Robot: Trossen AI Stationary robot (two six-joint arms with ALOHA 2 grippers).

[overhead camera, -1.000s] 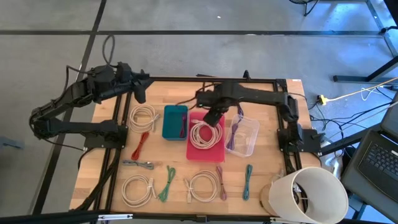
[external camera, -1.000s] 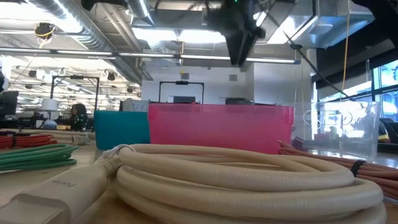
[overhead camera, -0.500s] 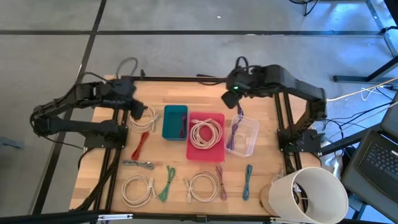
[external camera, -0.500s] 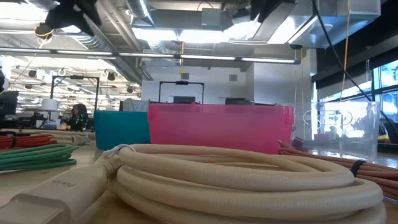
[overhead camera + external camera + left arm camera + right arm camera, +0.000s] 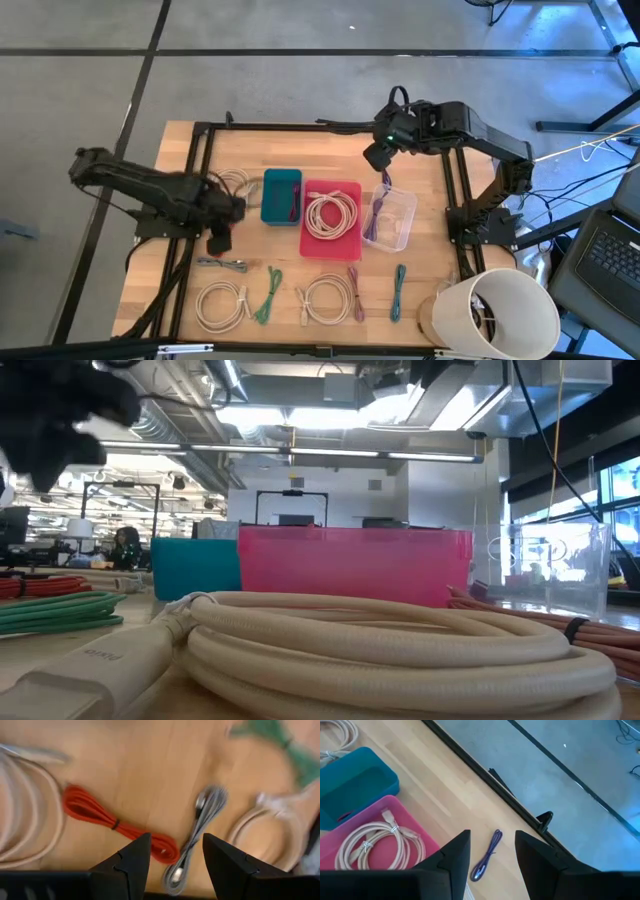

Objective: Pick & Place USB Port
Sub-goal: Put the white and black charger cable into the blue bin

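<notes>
Hovering with fingers apart, our left gripper (image 5: 172,857) hangs over the red cable (image 5: 117,826) beside the grey USB cable (image 5: 197,837) on the table (image 5: 165,270); our right gripper (image 5: 492,857), empty with fingers parted, waits above the table's far edge beyond the pink bin (image 5: 345,245).

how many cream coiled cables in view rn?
4. One cream coiled cable in the pink plastic tray, one beside the teal plastic bin, partly under the left arm, two among the loose bundles. The arms may hide others.
</notes>
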